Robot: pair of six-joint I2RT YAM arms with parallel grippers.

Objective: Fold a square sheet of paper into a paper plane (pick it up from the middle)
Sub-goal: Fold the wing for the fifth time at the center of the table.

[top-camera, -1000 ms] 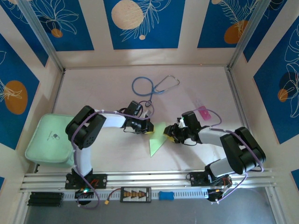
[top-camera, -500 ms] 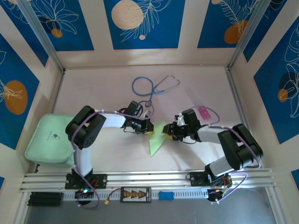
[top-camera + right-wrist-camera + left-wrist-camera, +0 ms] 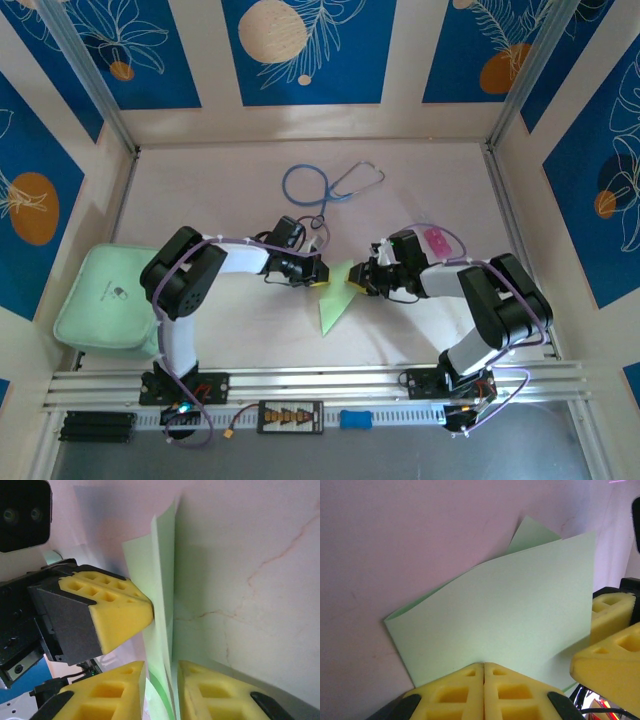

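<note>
**Clerk:** Where was the sheet of paper (image 3: 334, 300) found?

**Inspector:** At mid-table, between the two arms. It was pale green and already folded. In the top view it tapered to a point aimed at the near edge of the table (image 3: 230, 210). Its far end was raised between the two grippers.

**Clerk:** What was the state of the left gripper (image 3: 484, 672)?

**Inspector:** Its yellow foam pads were pressed together, with the edge of the sheet clamped between them. Its wrist camera showed the paper rising from the pads as a broad, slightly bowed panel, with a second layer peeking out behind.

**Clerk:** And the right gripper (image 3: 161, 690)?

**Inspector:** It faced the left gripper from the other side of the fold. Its pads stood a little apart, with the paper's layers standing edge-on in the narrow gap. The layers looked loose and splayed, not pinched flat. The left gripper's pad was just beside the same fold.

**Clerk:** Was anything else on the table?

**Inspector:** A mint-green plastic bin stood at the left edge. A stethoscope (image 3: 285, 186) lay farther back. Both were well apart from the sheet.
</note>
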